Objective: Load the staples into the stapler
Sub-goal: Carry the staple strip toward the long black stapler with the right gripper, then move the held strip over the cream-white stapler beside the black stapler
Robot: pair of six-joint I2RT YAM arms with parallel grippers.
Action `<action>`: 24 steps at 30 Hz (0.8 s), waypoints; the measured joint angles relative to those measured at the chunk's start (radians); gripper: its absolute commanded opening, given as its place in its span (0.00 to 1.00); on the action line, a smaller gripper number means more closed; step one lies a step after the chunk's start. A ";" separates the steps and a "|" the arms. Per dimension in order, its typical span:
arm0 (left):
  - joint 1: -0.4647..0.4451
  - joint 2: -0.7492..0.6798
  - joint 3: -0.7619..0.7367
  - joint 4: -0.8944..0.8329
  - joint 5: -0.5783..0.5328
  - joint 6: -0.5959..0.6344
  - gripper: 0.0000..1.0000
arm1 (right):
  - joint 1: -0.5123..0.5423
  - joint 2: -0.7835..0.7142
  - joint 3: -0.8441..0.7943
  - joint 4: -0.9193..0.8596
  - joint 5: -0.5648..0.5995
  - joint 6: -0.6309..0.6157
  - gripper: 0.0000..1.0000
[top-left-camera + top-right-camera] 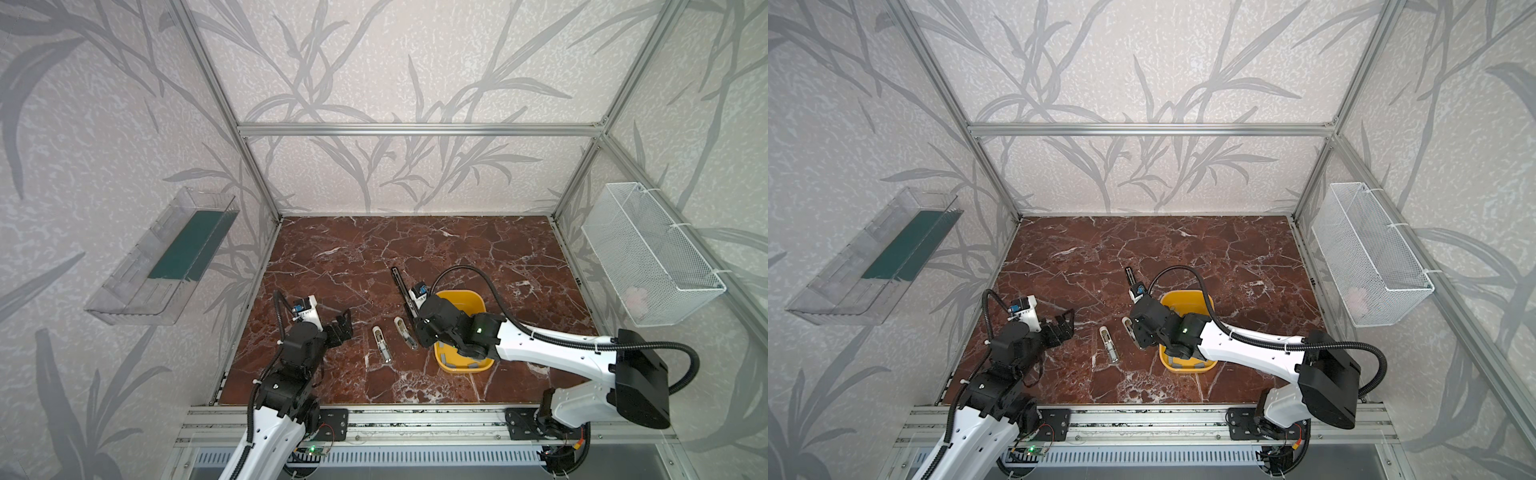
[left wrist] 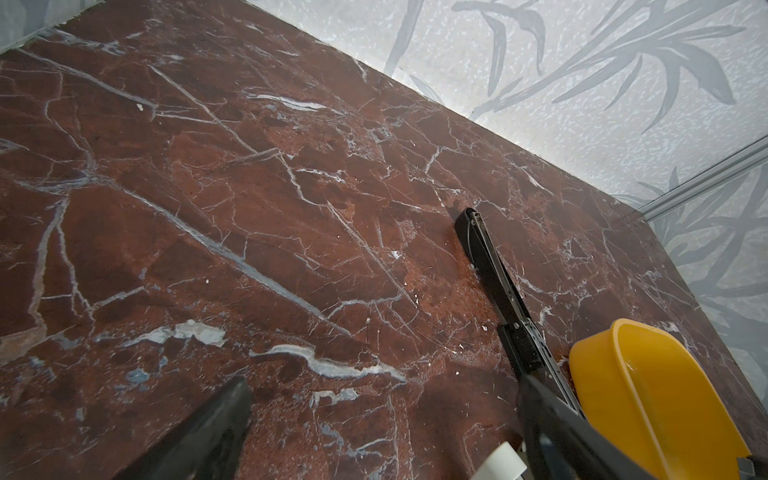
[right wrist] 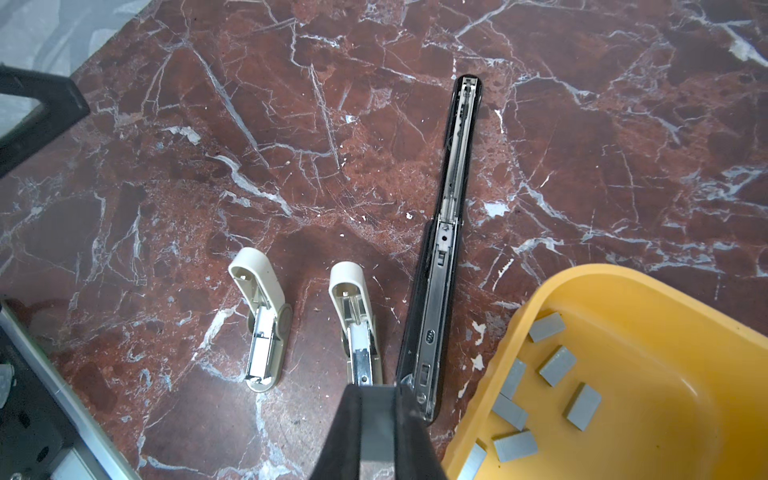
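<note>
Three staplers lie open on the marble: a long black stapler [image 3: 451, 232] [image 1: 400, 286] and two cream mini staplers [image 3: 262, 316] [image 3: 353, 316] [image 1: 381, 344]. Several grey staples [image 3: 557, 365] lie in the yellow bin [image 3: 648, 291] [image 1: 461, 369]. My right gripper [image 3: 376, 390] is shut on one grey strip of staples [image 3: 376, 432] and hovers over the near end of the middle cream stapler, beside the bin. In both top views the wrist hides its fingertips. My left gripper [image 2: 384, 386] [image 1: 343, 328] hangs open and empty over bare marble, left of the staplers.
A clear plastic shelf [image 1: 166, 257] hangs on the left wall and a white wire basket [image 1: 652, 253] on the right wall. Aluminium frame posts stand at the table's corners. The yellow bin's wall [image 2: 623, 374] is close to the black stapler [image 2: 490, 282].
</note>
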 measured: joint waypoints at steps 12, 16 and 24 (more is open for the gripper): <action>0.000 0.071 0.000 0.018 0.025 0.000 0.99 | 0.000 0.013 -0.061 0.078 0.016 0.026 0.05; 0.000 0.071 0.000 0.021 0.029 0.000 0.99 | 0.000 0.029 -0.075 0.100 0.029 0.039 0.04; 0.000 0.071 0.000 0.025 0.031 0.000 0.99 | 0.000 0.060 -0.087 0.134 0.036 0.069 0.00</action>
